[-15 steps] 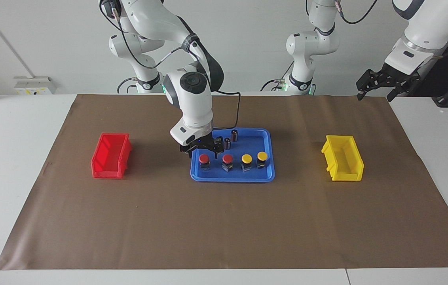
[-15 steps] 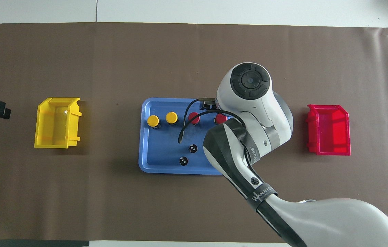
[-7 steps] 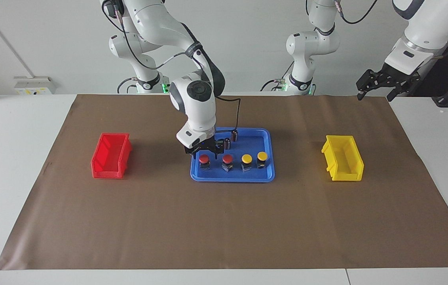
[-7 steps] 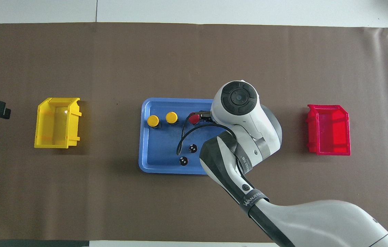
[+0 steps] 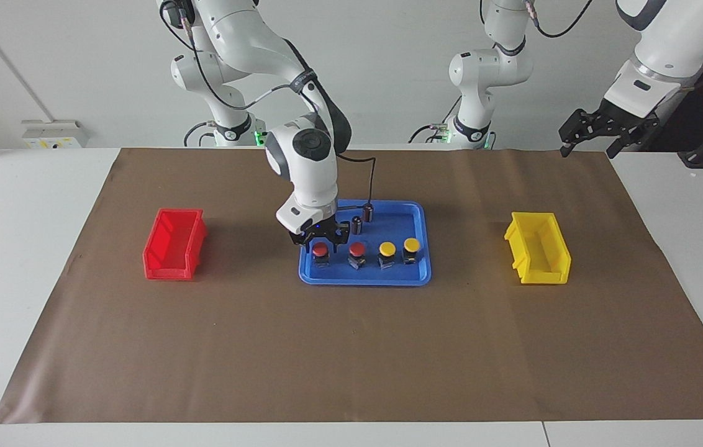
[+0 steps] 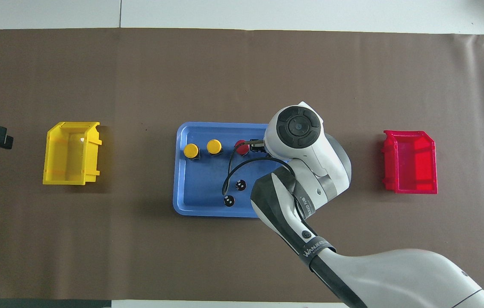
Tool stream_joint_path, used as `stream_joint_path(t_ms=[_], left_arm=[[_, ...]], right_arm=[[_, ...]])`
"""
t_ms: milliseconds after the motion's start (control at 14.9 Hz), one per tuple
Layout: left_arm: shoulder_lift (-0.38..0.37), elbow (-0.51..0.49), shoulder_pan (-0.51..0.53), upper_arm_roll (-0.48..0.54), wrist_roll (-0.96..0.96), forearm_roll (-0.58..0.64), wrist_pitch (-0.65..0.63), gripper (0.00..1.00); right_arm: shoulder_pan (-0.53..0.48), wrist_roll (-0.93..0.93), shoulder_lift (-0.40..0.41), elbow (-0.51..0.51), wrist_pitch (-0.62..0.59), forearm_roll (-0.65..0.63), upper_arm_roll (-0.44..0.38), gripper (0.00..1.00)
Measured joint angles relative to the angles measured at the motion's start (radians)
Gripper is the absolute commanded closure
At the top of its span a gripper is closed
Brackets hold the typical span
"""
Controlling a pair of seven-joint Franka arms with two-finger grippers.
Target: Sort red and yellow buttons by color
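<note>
Four buttons stand in a row in the blue tray (image 5: pixel 364 277), along its side farther from the robots. Two red buttons (image 5: pixel 320 250) (image 5: pixel 357 250) are toward the right arm's end, two yellow buttons (image 5: pixel 387 249) (image 5: pixel 412 246) toward the left arm's end. My right gripper (image 5: pixel 321 240) is open, low over the end red button, with its fingers to either side of the cap. In the overhead view the right hand hides that button; the other red button (image 6: pixel 242 146) and the yellow buttons (image 6: pixel 191 150) (image 6: pixel 213 146) show. My left gripper (image 5: pixel 589 148) waits open, raised over the table's end beyond the yellow bin.
A red bin (image 5: pixel 174 243) sits toward the right arm's end, a yellow bin (image 5: pixel 538 248) toward the left arm's end. Two dark cylinders (image 6: pixel 240 185) (image 6: pixel 228 200) stand in the tray nearer to the robots. A brown mat (image 5: pixel 351 347) covers the table.
My right gripper has come down over the end red button, and its hand now covers that button in the overhead view. The left arm has not moved.
</note>
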Motion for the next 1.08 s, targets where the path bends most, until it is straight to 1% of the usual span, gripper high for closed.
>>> stream_joint_path(t_ms=[67,202,269,336,471,538,605,673,740,807,942,1076], left_arm=[[-0.006,-0.012,-0.001,-0.002,-0.009,0.0,0.005,0.0],[-0.017,-0.042,-0.009,-0.01,-0.028,0.0,0.042,0.0],[-0.021,-0.066,-0.024,-0.015,-0.052,0.0,0.071,0.01],[-0.021,-0.097,-0.052,-0.021,-0.1,-0.001,0.119,0.02],[-0.016,-0.182,-0.153,-0.029,-0.266,-0.002,0.256,0.05],[-0.006,-0.22,-0.208,-0.033,-0.353,-0.002,0.322,0.1],[0.011,-0.251,-0.265,-0.036,-0.437,-0.002,0.381,0.11],[0.039,-0.271,-0.319,-0.038,-0.512,-0.002,0.425,0.13],[0.075,-0.281,-0.365,-0.039,-0.575,-0.002,0.463,0.16],[0.117,-0.285,-0.402,-0.039,-0.626,-0.002,0.51,0.17],[0.197,-0.288,-0.436,-0.039,-0.67,-0.002,0.585,0.17],[0.255,-0.288,-0.441,-0.037,-0.676,-0.002,0.625,0.17]], right_arm=[[-0.001,0.0,0.0,-0.001,0.001,-0.001,0.0,0.74],[-0.004,0.0,-0.001,0.004,-0.003,-0.001,-0.004,0.75],[-0.006,0.0,-0.003,0.024,-0.028,-0.002,-0.007,0.75],[-0.012,-0.001,-0.006,0.064,-0.086,-0.002,-0.008,0.75],[-0.053,-0.051,-0.028,0.173,-0.244,-0.002,-0.009,0.75],[-0.086,-0.103,-0.052,0.206,-0.309,-0.002,-0.01,0.75],[-0.131,-0.17,-0.088,0.22,-0.375,-0.002,-0.011,0.75],[-0.187,-0.248,-0.133,0.212,-0.433,-0.001,-0.012,0.75],[-0.248,-0.331,-0.183,0.184,-0.465,-0.001,-0.014,0.75],[-0.314,-0.421,-0.24,0.135,-0.473,-0.001,-0.016,0.75],[-0.43,-0.588,-0.35,0.014,-0.461,0.001,-0.019,0.75],[-0.521,-0.723,-0.43,-0.116,-0.39,0.017,-0.019,0.75]])
